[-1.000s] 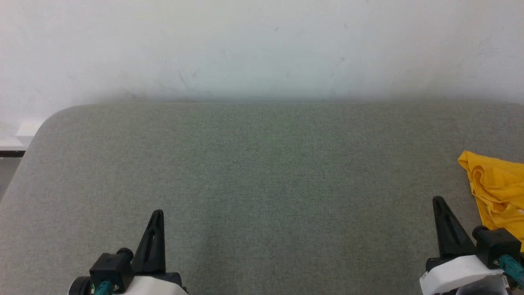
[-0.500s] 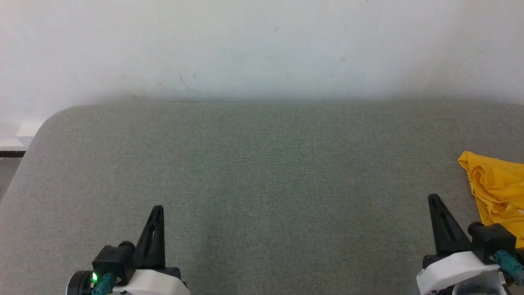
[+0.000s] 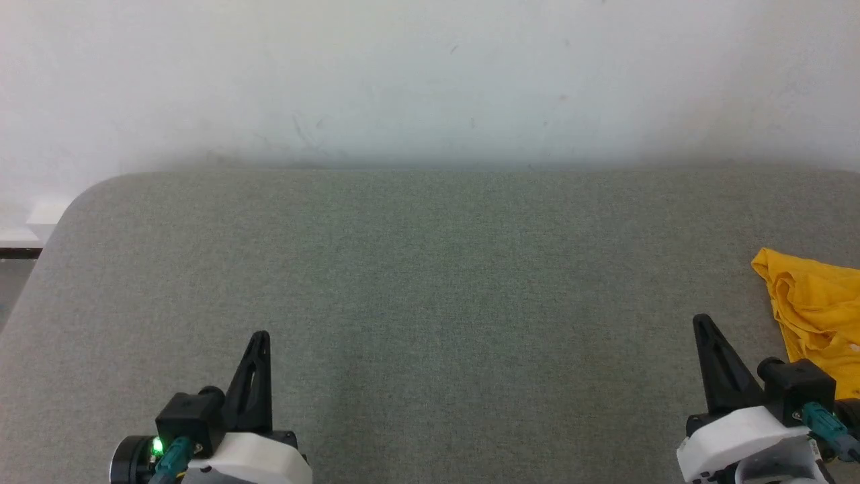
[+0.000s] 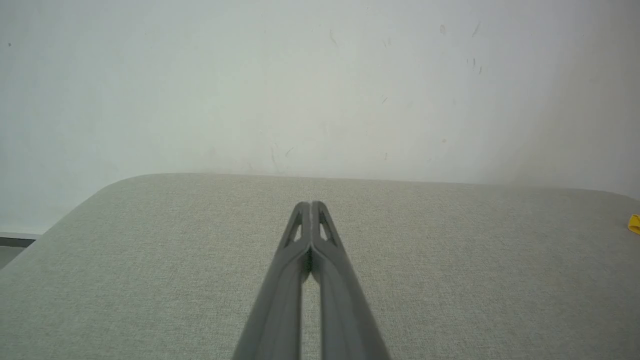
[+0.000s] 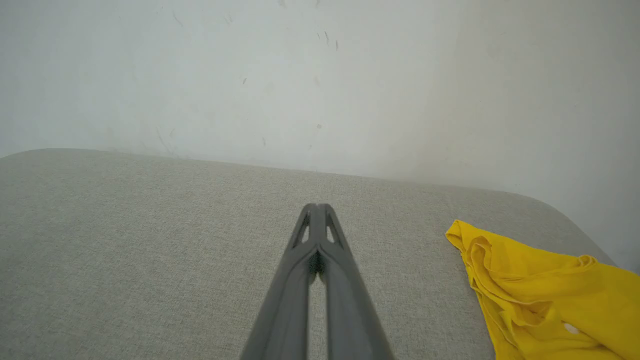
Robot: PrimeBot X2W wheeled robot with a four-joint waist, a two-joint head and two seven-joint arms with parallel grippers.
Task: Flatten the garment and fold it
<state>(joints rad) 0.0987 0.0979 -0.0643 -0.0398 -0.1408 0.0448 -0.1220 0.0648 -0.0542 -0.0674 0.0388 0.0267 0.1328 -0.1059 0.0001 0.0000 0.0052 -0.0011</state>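
The garment (image 3: 816,310) lies crumpled at the right edge of the grey surface (image 3: 430,269). The right claw (image 3: 701,324) is just beside it, fingers together and empty. The left claw (image 3: 262,337), also closed, is well apart.

Soft even light, faint shadows

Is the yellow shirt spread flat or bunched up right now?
Bunched up: the garment lies crumpled in ridges and folds near the table's right edge, partly out of frame.
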